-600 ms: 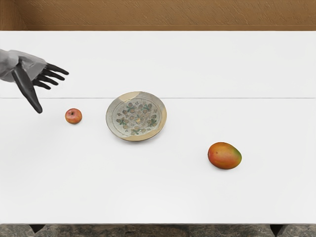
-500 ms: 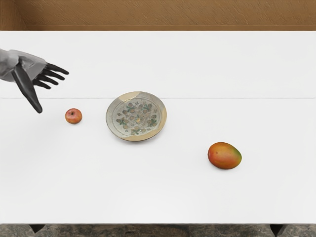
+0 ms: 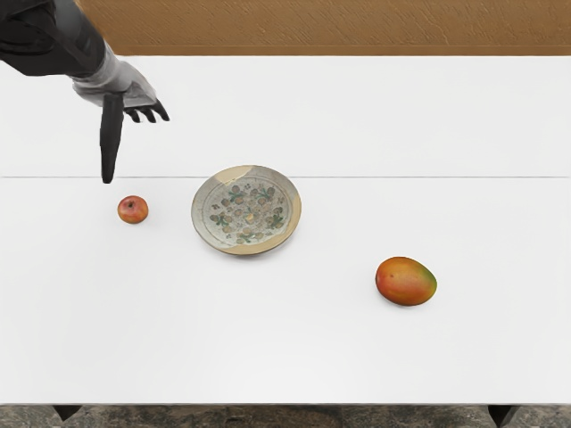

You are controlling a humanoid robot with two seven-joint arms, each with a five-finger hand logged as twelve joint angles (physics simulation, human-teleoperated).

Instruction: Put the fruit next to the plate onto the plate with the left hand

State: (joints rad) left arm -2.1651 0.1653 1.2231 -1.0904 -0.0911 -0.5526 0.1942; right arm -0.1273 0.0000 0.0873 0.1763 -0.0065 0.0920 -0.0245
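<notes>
Head view shows the left hand [image 3: 125, 96] hanging over the white table [image 3: 375, 116] at about 11 o'clock from the apple [image 3: 133, 209]. Its arm comes in from the upper left corner. The hand holds nothing. Its long thumb [image 3: 111, 143] points straight down and stands well apart from the other fingers [image 3: 150, 112], which look short and slightly bent toward the plate side. The thumb tip ends near the apple, apart from it and on its far side.

The apple, small and red, rests on the table just beside the flowered plate [image 3: 200, 221], at the plate's 9 o'clock, not touching the rim. A mango [image 3: 406, 281] lies well apart at the plate's 4 o'clock, so the apple is most likely the fruit meant. The right arm is out of sight.

The step in hand appears to be the reach. To do it well:
- The palm should travel toward 5 o'clock until it is centred over the apple.
- It should then lower with the thumb on one side and the fingers on the other.
- The gap should stay wide until the fruit sits between them.

The apple is round and may roll toward the plate if nudged from 9 o'clock. Closing evenly from both sides looks the safer approach.
</notes>
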